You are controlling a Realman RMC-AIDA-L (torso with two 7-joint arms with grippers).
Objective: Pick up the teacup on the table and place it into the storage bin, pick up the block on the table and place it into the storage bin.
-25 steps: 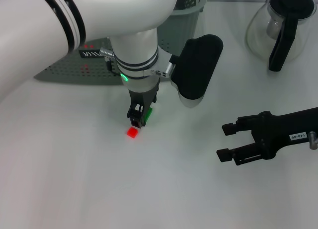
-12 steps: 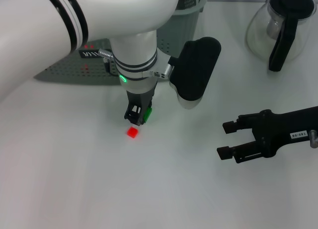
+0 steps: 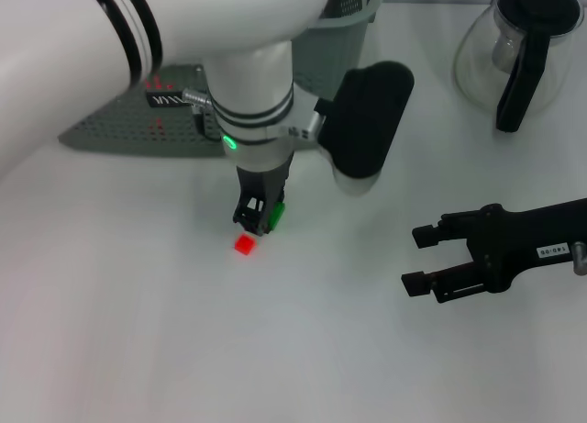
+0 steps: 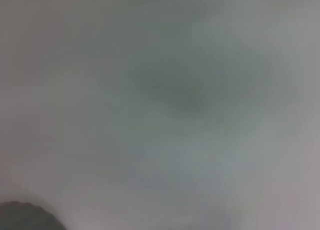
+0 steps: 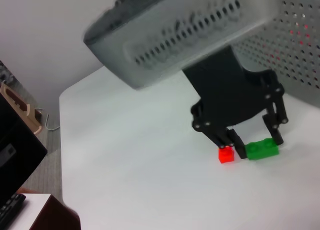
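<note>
My left gripper [image 3: 249, 221] is down at the table with its fingers on either side of a green block [image 3: 275, 212] and closed against it. The right wrist view shows that gripper [image 5: 257, 146] holding the green block [image 5: 262, 149], which rests on the table. A small red block [image 3: 244, 244] lies just beside it, also seen in the right wrist view [image 5: 226, 154]. The grey-green perforated storage bin [image 3: 128, 129] stands behind the left arm, mostly hidden. My right gripper [image 3: 413, 258] is open and empty at the right. No teacup is in view.
A glass carafe [image 3: 518, 47] with a black handle stands at the back right. The left arm's black wrist housing [image 3: 367, 120] hangs over the table's middle. White table [image 3: 183, 350] spreads in front.
The left gripper has shifted only slightly over the green block. The right arm has not moved.
</note>
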